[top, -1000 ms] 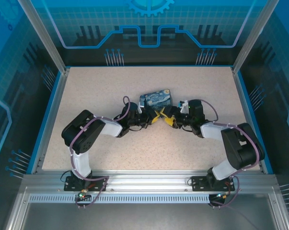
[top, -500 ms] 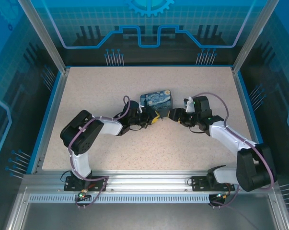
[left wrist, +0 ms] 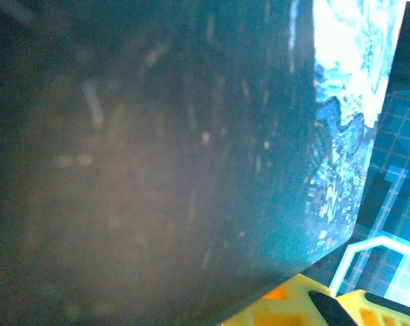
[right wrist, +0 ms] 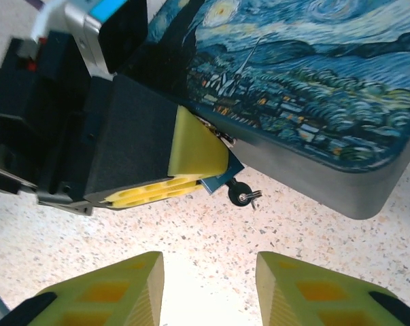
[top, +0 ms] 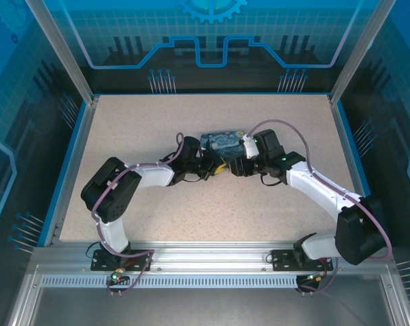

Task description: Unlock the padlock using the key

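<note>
My left gripper [top: 217, 168] lies just in front of the dark-blue painted box [top: 223, 140], its yellow fingers [right wrist: 191, 155] shut on the padlock [right wrist: 219, 178]. Only a small bluish-grey corner of the padlock shows below them. The key [right wrist: 241, 195] sticks out of that corner, a small dark round head with a thin ring, hanging just above the table. My right gripper [right wrist: 208, 263] faces it from a short way off, open, with bare table between its fingers. In the top view the right gripper [top: 234, 168] sits close to the right of the left one. The box's dark side [left wrist: 157, 149] looms close in the left wrist view.
The speckled table [top: 191, 122] is bordered by a blue rim and see-through enclosure walls. The painted box [right wrist: 313, 88] overhangs the padlock closely on the far side. Both forearms angle in toward the middle of the table.
My right arm has raised its gripper a little and turned it, still beside the box and facing the left gripper, and its jaws have narrowed. The left gripper has stayed shut, almost in place.
</note>
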You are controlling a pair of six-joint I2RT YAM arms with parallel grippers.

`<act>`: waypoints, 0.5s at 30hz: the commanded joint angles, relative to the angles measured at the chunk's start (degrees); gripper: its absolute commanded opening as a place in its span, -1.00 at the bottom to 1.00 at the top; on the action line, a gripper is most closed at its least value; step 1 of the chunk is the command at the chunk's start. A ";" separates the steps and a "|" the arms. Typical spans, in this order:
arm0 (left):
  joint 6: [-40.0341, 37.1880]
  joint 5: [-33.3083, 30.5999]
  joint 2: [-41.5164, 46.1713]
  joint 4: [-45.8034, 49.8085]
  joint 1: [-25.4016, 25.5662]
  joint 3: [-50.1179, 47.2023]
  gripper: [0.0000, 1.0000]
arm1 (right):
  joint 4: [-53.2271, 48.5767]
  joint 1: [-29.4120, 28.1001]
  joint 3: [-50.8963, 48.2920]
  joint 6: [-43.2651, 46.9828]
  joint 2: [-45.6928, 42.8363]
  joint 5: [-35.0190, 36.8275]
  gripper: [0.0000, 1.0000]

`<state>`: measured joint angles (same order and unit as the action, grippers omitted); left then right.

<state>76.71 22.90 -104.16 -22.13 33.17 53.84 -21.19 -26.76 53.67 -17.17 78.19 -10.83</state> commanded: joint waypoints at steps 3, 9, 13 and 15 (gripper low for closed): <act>-0.94 3.36 2.71 6.10 -0.13 4.12 -1.00 | -1.86 -1.51 2.14 4.41 1.76 4.32 -0.20; -1.37 3.68 2.83 8.09 -0.13 5.56 -1.00 | -1.09 -3.63 2.93 5.97 3.36 9.19 -0.21; -1.80 3.76 2.91 9.35 -0.16 6.34 -1.00 | -0.63 -4.72 3.57 6.68 4.87 12.24 -0.21; -1.96 3.74 3.00 9.82 -0.14 6.61 -1.00 | -0.34 -4.87 3.90 6.87 5.75 13.07 -0.21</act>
<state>75.92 24.45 -103.44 -14.04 33.17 58.24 -21.78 -30.74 55.68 -11.86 82.65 -0.93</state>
